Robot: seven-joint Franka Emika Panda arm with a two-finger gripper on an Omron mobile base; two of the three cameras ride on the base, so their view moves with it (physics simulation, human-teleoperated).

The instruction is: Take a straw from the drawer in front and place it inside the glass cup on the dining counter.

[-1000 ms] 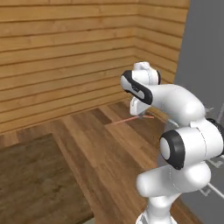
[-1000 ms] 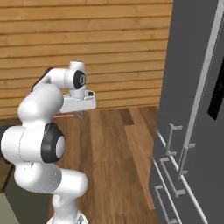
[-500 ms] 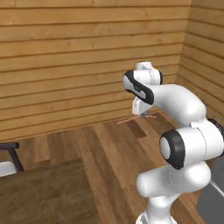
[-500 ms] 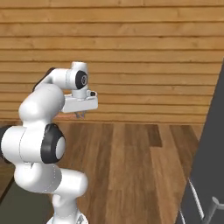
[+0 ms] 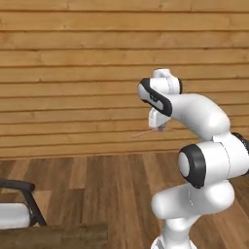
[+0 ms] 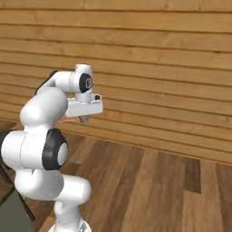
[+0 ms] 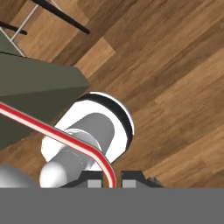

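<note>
Gripper (image 5: 158, 128) raised in front of the plank wall (image 5: 73, 73), fingers pinched on the straw (image 7: 65, 135). In the hand view the straw runs from between the fingertips up and off to the left; in the left base view it sticks out sideways from the fingers. Floor (image 6: 149, 181) lies well below the fingers. Chair (image 5: 19, 202) and a dark counter edge (image 5: 53, 236) at lower left.

Versus 0.5 s ago: whole picture shifted in both base views, so the base turned; grey fridge panel gone from the right base view.
</note>
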